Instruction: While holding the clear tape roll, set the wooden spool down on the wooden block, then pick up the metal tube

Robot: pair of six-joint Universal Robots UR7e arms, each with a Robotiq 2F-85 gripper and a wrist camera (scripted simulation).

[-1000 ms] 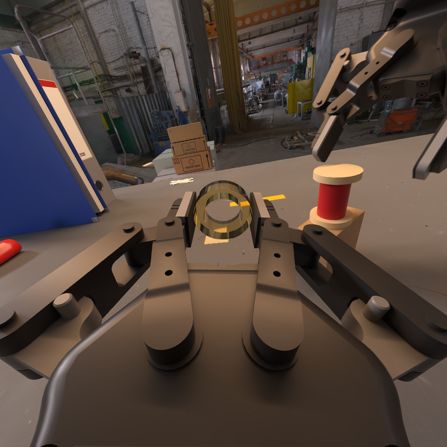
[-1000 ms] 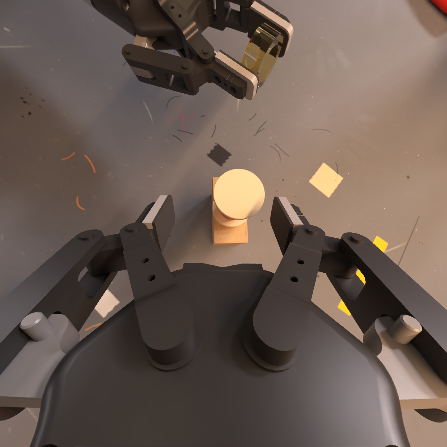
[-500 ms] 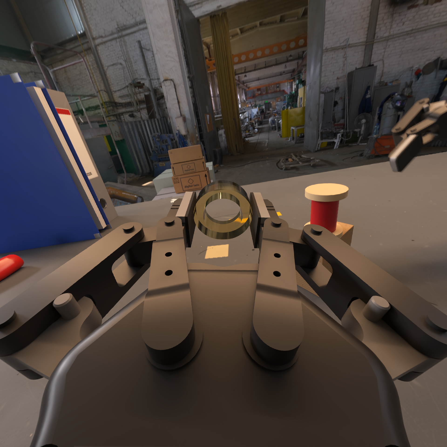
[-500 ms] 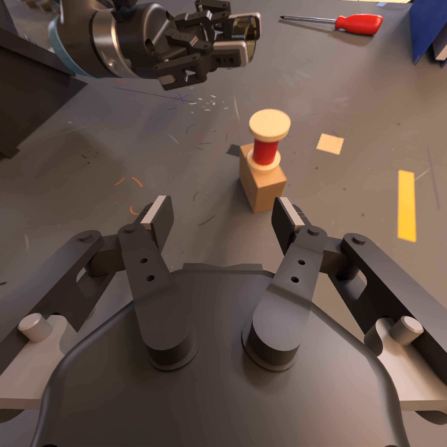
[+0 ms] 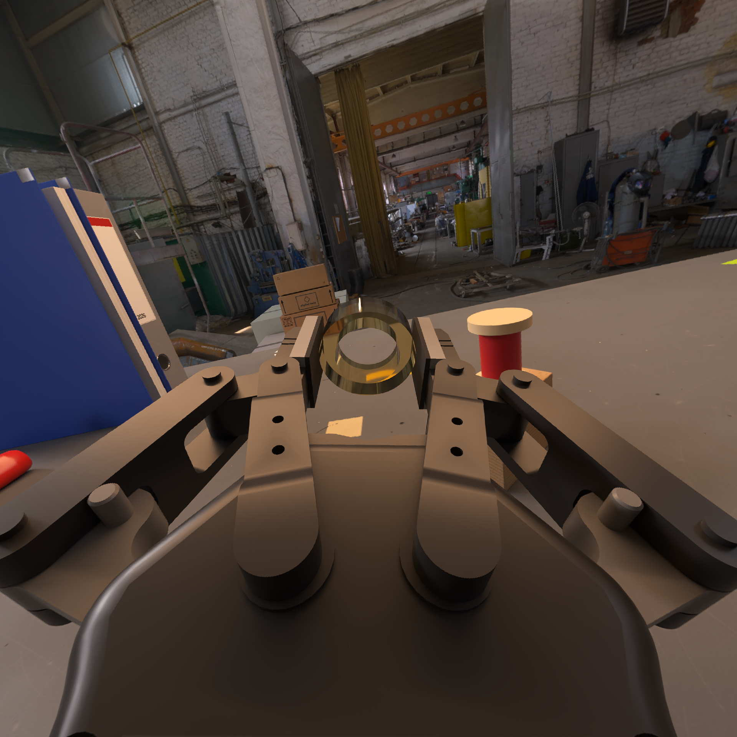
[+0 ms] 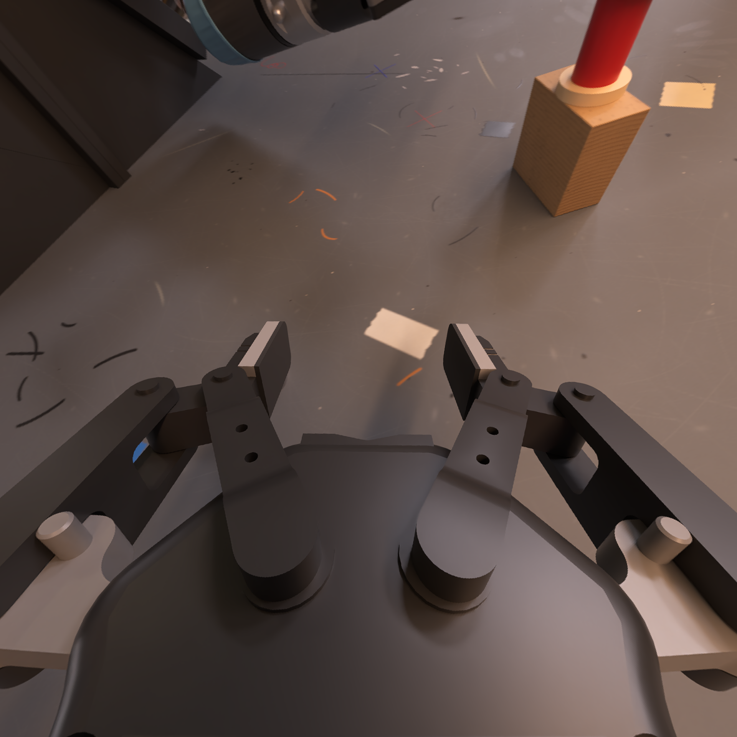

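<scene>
My left gripper (image 5: 367, 351) is shut on the clear tape roll (image 5: 351, 375), a yellowish see-through ring held above the table. The wooden spool (image 5: 499, 343), red with pale flanges, stands upright on the wooden block (image 5: 536, 377) just right of it. In the right wrist view the spool (image 6: 602, 48) and block (image 6: 574, 143) stand at the upper right. My right gripper (image 6: 367, 355) is open and empty, low over the grey table, well down and left of the block. No metal tube shows in either view.
Blue binders (image 5: 60, 311) lean at the left, with a red tool handle (image 5: 12, 464) on the table below them. The left arm's wrist (image 6: 279, 20) crosses the top of the right wrist view. A dark box edge (image 6: 60, 119) stands at the left.
My right gripper has drawn back and down from above the spool, staying open; it has left the left wrist view. The spool stays on the block. The left gripper still holds the tape roll.
</scene>
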